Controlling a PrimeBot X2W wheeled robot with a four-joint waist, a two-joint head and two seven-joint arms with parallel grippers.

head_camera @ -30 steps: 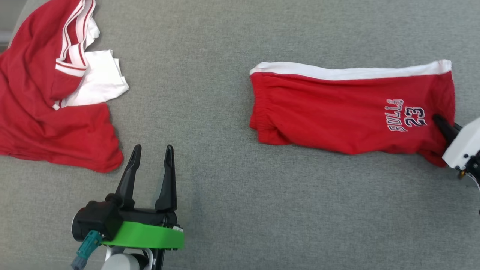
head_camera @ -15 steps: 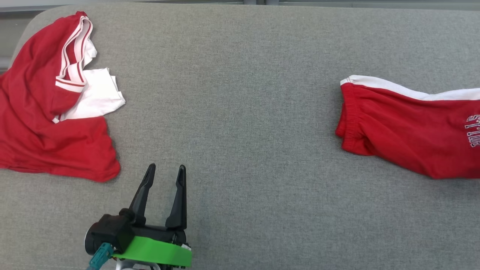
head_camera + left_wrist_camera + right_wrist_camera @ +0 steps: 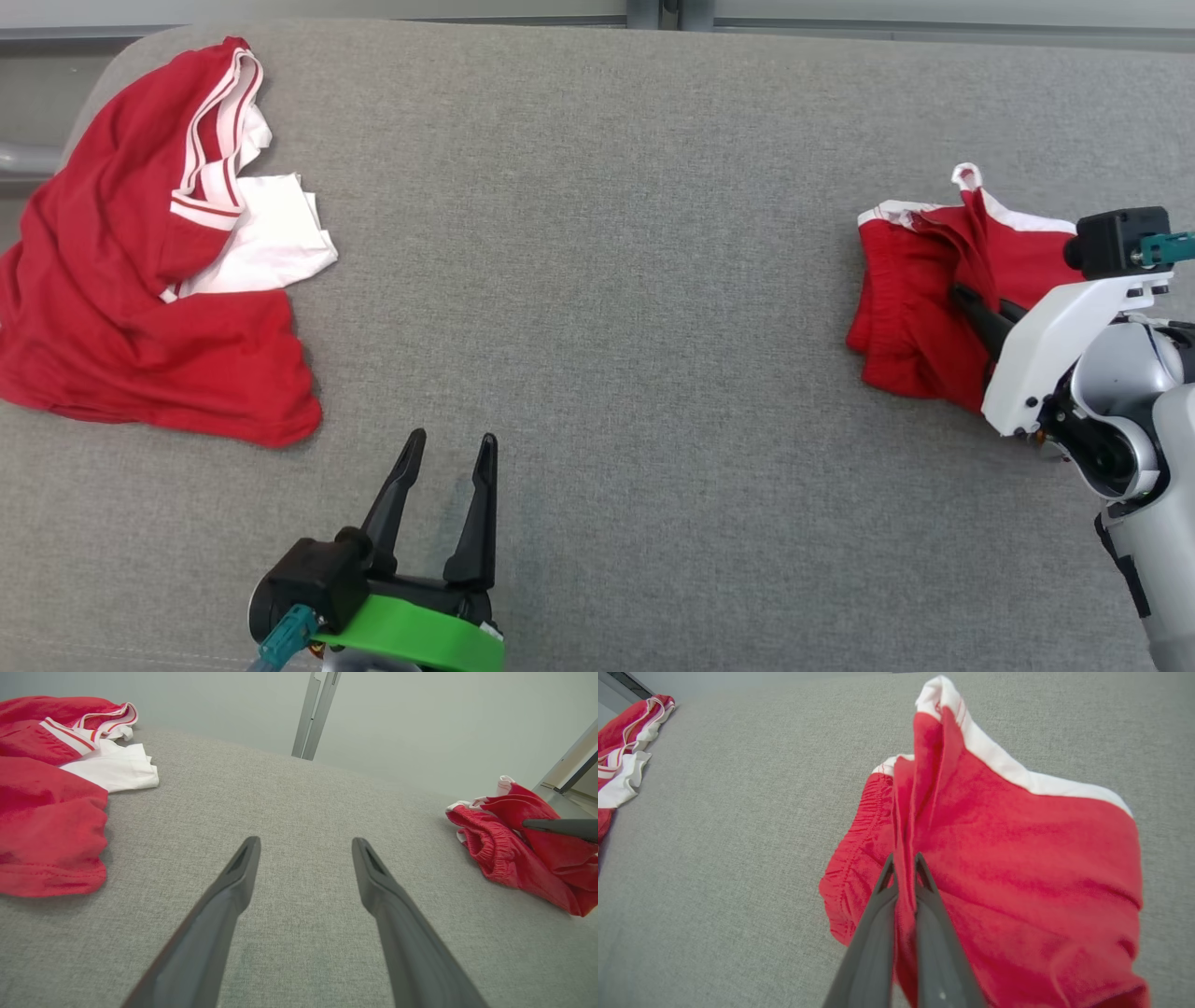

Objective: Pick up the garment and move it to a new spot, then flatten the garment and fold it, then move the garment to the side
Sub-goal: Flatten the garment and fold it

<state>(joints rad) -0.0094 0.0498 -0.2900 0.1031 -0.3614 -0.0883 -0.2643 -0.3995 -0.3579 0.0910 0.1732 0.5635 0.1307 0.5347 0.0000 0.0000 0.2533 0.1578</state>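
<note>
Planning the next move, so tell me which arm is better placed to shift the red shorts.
Right. The right gripper is shut on a fold of the red shorts; the left gripper stands open over the grey surface, apart from them.

No text, number or label readable, none on the red shorts (image 3: pixel 906 317), none on the red shirt (image 3: pixel 112 308)

The place looks like a plain lab or test room: a grey fabric-covered table (image 3: pixel 597 280), a bare pale wall (image 3: pixel 420 718) behind it, and a metal upright (image 3: pixel 315 714) at top centre.
</note>
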